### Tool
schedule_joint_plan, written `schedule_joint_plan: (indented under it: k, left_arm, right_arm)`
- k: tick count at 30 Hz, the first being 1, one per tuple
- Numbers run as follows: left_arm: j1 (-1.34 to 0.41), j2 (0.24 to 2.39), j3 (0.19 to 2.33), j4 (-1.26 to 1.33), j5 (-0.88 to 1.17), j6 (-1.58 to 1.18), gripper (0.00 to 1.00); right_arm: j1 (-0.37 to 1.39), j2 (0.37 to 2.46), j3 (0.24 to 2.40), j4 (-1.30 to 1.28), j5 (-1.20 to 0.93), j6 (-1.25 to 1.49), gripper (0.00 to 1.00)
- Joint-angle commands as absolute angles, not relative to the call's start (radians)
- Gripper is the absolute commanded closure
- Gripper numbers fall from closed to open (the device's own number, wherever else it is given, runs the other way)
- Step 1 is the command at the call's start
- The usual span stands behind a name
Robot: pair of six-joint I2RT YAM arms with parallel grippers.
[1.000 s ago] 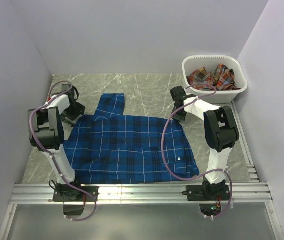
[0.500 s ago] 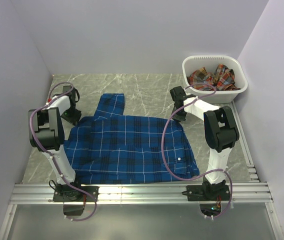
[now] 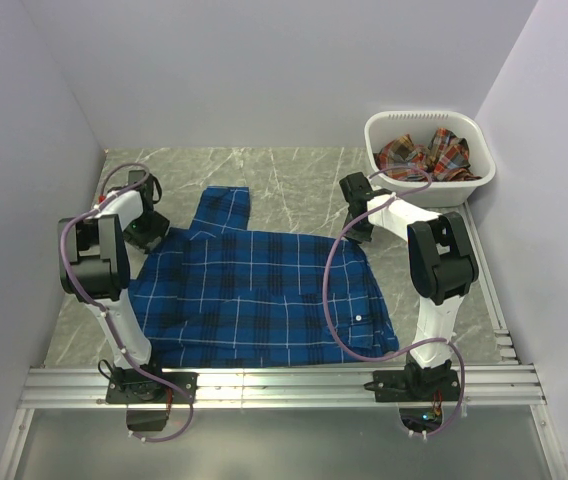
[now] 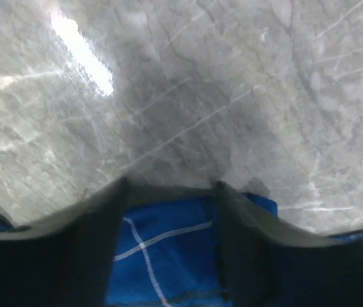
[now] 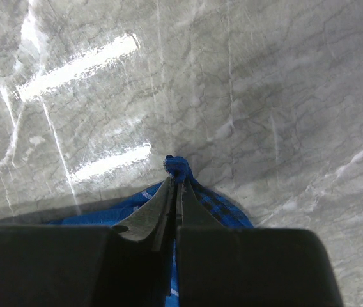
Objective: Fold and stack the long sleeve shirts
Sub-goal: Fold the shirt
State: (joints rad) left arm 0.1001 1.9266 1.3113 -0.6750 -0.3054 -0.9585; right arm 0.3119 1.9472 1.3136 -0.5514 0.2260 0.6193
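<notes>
Marble table [image 3: 294, 170] holds the blue shirt [image 3: 264, 300] spread flat at centre. Over the last second my left gripper [image 4: 169, 190] only nudged at its 10 o'clock corner, jaws spread with cloth between. My right gripper [image 5: 176, 182] pinches the 2 o'clock corner. The fold is under way, I judge. The red shirt [image 3: 424, 152] waits in the basket [image 3: 479, 187], 2 o'clock.

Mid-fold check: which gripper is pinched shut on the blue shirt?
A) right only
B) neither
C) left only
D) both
A: the right gripper has its fingers pressed together, with a tuft of the blue shirt poking out past the tips. The left gripper has its fingers standing apart, with shirt cloth lying loose between them.
</notes>
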Motion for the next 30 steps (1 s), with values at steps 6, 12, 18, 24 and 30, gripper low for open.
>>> schedule_joint_plan:
  k: [6,12,18,24,30]
  left_arm:
    - [0.083,1.861,1.379,-0.773,-0.301,-0.999,0.24]
    - [0.057,1.878,1.411,-0.798,-0.304,-1.026,0.25]
    - [0.034,1.877,1.431,-0.79,-0.31,-1.042,0.24]
    - [0.012,1.954,1.443,-0.798,-0.313,-1.046,0.25]
    - [0.009,2.034,1.448,-0.805,-0.334,-1.048,0.27]
  right_arm:
    - [0.319,1.89,1.31,-0.555,0.288,0.584,0.99]
    - [0.318,1.884,1.307,-0.546,0.281,0.572,0.99]
    - [0.319,1.878,1.298,-0.538,0.267,0.566,0.99]
    - [0.318,1.879,1.293,-0.532,0.255,0.566,0.99]
    - [0.318,1.876,1.284,-0.535,0.262,0.561,0.99]
